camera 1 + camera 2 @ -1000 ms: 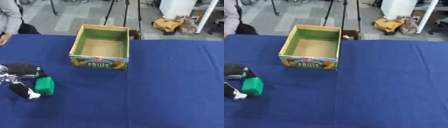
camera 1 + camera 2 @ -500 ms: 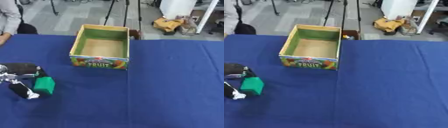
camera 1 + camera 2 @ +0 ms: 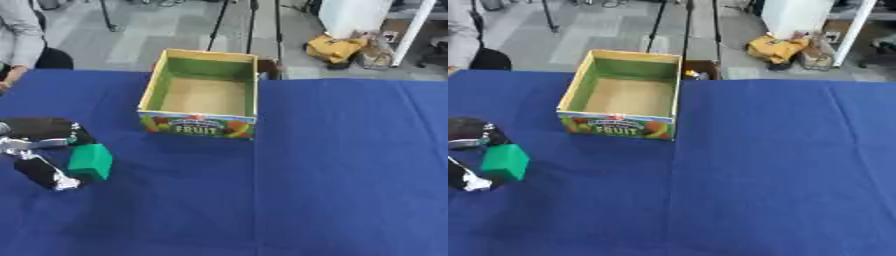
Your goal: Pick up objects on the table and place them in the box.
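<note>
At the far left of the blue table [image 3: 350, 175], your left hand [image 3: 39, 150] comes in from the view's left edge. Its black upper fingers and its lower, silver-tipped thumb or finger sit on either side of a small green block [image 3: 90, 161], which looks pinched between them. The block is being lifted off the cloth.

To the right of the hand and farther from you stands the box [image 3: 200, 124], an open cardboard tray with yellow rims, green inner walls and a fruit label on its near side. Its brown floor looks empty. The block and the box are well apart, with bare cloth between them.

The right half of the table shows nothing else to pick up, and your right hand appears in neither view.

The step in hand seems to be the lift of the green block, with the carry not yet made. The next move likely calls for raising the block high enough to clear the box's near wall, carrying it right and away from you until it is over the open tray, then spreading the fingers to let it drop inside.
</note>
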Controlling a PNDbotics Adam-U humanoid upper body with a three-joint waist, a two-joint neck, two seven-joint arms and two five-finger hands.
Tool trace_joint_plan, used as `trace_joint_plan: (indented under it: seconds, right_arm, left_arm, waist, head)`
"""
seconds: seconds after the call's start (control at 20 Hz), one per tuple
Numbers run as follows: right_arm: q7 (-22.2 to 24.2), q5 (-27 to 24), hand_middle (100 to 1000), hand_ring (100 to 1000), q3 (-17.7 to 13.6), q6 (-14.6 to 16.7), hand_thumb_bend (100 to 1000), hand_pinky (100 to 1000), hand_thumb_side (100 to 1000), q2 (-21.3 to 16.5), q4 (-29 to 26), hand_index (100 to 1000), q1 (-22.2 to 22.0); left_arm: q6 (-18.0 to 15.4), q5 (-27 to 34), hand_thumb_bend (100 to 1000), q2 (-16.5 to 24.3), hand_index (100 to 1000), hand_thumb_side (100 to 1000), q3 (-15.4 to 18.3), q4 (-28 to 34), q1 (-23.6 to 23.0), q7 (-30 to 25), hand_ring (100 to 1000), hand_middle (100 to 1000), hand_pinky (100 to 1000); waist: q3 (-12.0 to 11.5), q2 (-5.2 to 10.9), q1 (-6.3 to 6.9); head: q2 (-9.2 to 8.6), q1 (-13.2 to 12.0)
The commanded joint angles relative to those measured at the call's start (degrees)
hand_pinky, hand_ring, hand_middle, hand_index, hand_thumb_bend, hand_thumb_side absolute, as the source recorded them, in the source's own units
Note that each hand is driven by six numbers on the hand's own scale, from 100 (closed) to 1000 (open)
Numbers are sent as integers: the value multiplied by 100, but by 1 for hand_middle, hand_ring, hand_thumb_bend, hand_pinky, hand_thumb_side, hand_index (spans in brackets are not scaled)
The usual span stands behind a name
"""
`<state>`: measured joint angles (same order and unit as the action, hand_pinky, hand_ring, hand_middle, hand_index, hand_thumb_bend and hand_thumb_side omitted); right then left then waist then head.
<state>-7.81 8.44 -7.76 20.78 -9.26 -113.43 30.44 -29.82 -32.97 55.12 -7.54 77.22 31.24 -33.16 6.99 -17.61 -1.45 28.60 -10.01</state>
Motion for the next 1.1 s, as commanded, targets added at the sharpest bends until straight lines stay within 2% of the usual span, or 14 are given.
trace_joint_plan:
  seconds: [0.05,0.7,1.1]
  right_arm:
    - [-29,9,543,904,-44,-3,100,852,1000,-90,-116,837,51]
    - [-47,16,543,904,-23,-13,100,852,1000,-162,-116,835,51]
    - [-34,1,546,902,26,15,100,851,1000,-233,-116,834,104]
  left_arm:
    - [-18,248,100,331,645,518,158,177,124,-129,568,442,641]
    - [284,1224,100,523,625,433,368,586,565,-320,546,427,630]
    - [405,1314,100,525,621,386,350,466,1086,-250,541,417,625]
  waist:
    - [-11,114,36]
    - [-3,162,148]
    - [101,162,271]
  head:
    - [-48,13]
    - [-95,-29]
    - [-140,-233]
